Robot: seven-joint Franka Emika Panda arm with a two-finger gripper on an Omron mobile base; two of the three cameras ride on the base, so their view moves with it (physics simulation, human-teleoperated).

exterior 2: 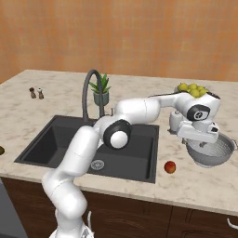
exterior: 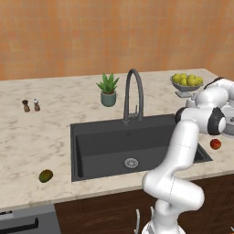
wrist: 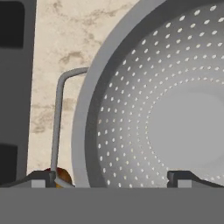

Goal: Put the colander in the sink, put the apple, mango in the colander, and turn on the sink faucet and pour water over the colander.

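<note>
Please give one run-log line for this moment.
gripper: open, astride colander rim | colander: on counter | sink: empty

On the marble surface (exterior: pixel 32 137) sit the mango (exterior: pixel 45 175), apple (exterior 2: pixel 170 167), colander (exterior 2: pixel 211 153), potted plant (exterior: pixel 108 90), shakers (exterior: pixel 31 105) and fruit bowl (exterior: pixel 186 83).

The setting is a rendered domestic kitchen. A beige marbled stone tabletop (exterior: pixel 27 132) runs along an orange-brown textured wall (exterior: pixel 114 32) and carries a large rectangular dark grey sink basin (exterior: pixel 114 146) with a round silver drain, served by a tall dark grey gooseneck faucet (exterior: pixel 134 93). Dark brown wooden cabinet fronts (exterior 2: pixel 139 218) sit below. Household items stand on the tabletop: a small potted green plant (exterior: pixel 108 89), two small shakers (exterior: pixel 31 105) and a grey footed bowl of yellow-green fruit (exterior: pixel 186 83).
</note>
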